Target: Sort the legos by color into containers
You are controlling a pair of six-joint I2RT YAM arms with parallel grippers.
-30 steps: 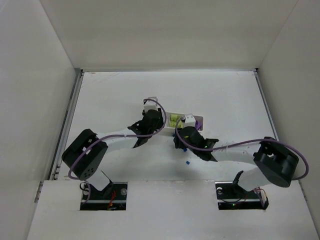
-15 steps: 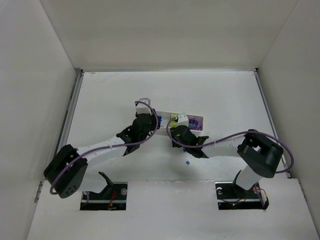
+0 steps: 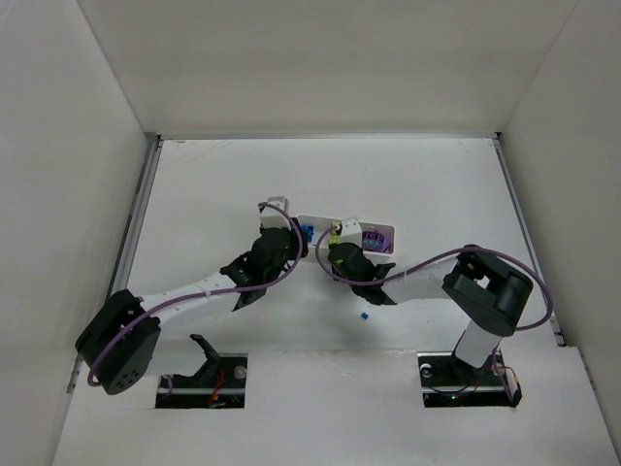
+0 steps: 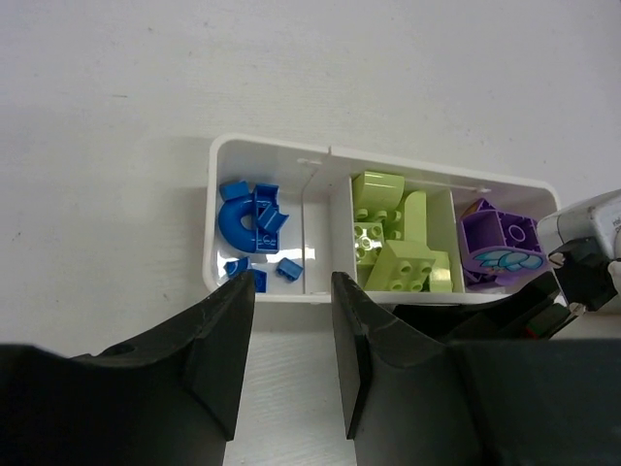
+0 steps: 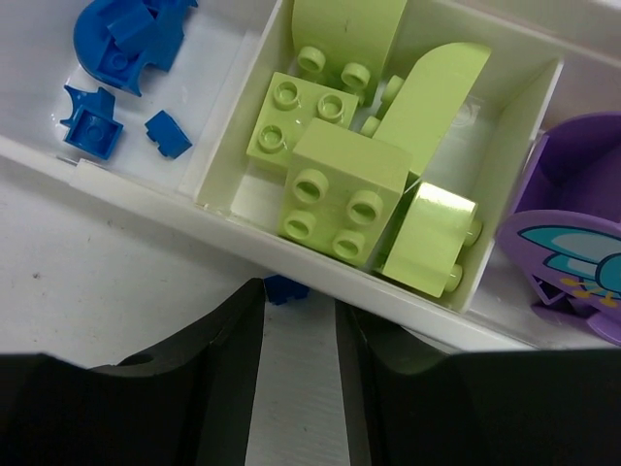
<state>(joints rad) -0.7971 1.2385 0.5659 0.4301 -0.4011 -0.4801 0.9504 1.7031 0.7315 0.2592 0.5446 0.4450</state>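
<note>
The white three-compartment tray [image 4: 272, 145] holds several blue pieces [image 4: 247, 218] on the left, lime-green bricks [image 4: 403, 262] in the middle and a purple block [image 4: 500, 243] on the right. My left gripper [image 4: 291, 287] is open and empty just in front of the tray's blue end. My right gripper [image 5: 297, 301] is open at the tray's near wall [image 5: 388, 282], below the green bricks [image 5: 340, 194]. A tiny blue cube [image 5: 284, 288] lies on the table against that wall, between its fingertips. In the top view both grippers, left [image 3: 291, 239] and right [image 3: 338, 254], sit beside the tray [image 3: 315, 221].
A second loose blue cube [image 3: 364, 315] lies on the white table nearer the arm bases. The right gripper's white wrist part [image 4: 592, 228] shows at the tray's purple end. White walls enclose the table on three sides.
The left gripper has risen a little, uncovering more of the tray's blue compartment. The right gripper has come down at the tray's near side. Both arms have shifted to the left.
</note>
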